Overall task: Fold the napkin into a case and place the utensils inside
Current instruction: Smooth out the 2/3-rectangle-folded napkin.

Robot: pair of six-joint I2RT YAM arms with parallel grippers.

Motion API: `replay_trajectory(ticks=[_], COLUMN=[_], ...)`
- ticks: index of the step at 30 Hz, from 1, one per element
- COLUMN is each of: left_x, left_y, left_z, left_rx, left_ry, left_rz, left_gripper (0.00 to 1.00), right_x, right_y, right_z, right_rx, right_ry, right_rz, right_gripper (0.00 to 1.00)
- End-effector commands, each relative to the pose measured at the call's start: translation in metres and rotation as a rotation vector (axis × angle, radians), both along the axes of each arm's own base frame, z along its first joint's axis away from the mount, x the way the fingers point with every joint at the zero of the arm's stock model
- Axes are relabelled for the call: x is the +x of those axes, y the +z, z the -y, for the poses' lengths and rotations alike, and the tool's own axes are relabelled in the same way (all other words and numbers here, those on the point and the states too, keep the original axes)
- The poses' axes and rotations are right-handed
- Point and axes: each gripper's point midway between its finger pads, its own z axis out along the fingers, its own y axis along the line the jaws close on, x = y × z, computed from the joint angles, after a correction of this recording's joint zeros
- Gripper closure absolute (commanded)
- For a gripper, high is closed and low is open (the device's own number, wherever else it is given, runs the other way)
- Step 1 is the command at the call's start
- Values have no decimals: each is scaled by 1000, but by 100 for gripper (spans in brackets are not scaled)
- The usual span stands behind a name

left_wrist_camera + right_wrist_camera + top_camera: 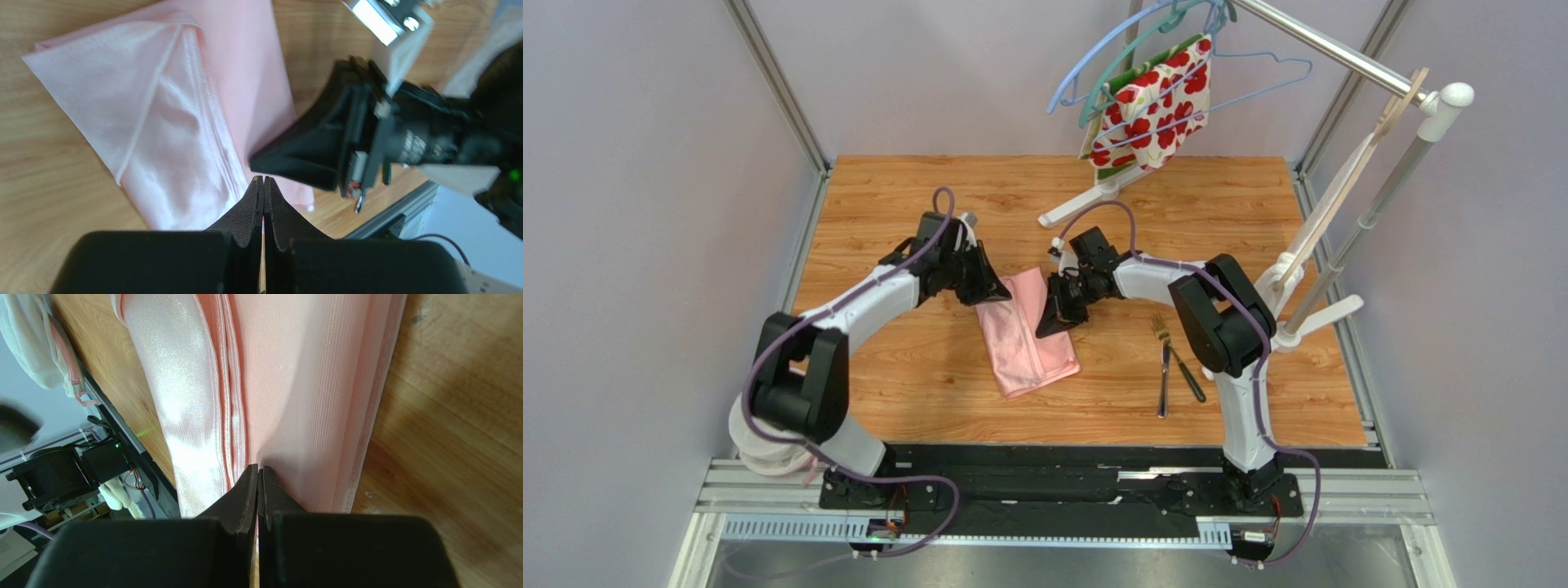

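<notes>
The napkin (1026, 337) lies flat as a folded oblong, with the utensils (1173, 368) well to its right. The left gripper (995, 292) and right gripper (1053, 321) flank its far end, jaws pressed together and no cloth visibly pinched. The next fold likely needs only the top layer lifted, with the creases kept aligned.

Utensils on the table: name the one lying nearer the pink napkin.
The knife; the fork, tines pointing to the far edge, lies with its darker handle slanted off to the right, farther from the napkin.

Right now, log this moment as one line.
napkin folded on table | left gripper shut at its edge | right gripper shut over it | utensils outside, on table
</notes>
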Motion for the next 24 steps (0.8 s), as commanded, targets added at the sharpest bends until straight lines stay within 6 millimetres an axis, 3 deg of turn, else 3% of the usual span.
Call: replay_trajectory(ticks=[1, 7, 11, 24], left_x=[17, 47, 62, 77], left_y=[-27, -43, -40, -72], left_z=[-5, 3, 7, 8], left_rx=[76, 88, 69, 117], left_ry=[-7, 20, 44, 64], left_rz=[-85, -107, -80, -148], left_gripper=[100, 100, 100, 100], right_x=[11, 8, 6, 6], right_y=[-3, -13, -17, -14], right_z=[5, 8, 9, 5], right_rx=[-41, -58, -57, -38], right_ry=[-41, -63, -60, -54], right_rz=[81, 59, 49, 45], right_gripper=[100, 100, 100, 100])
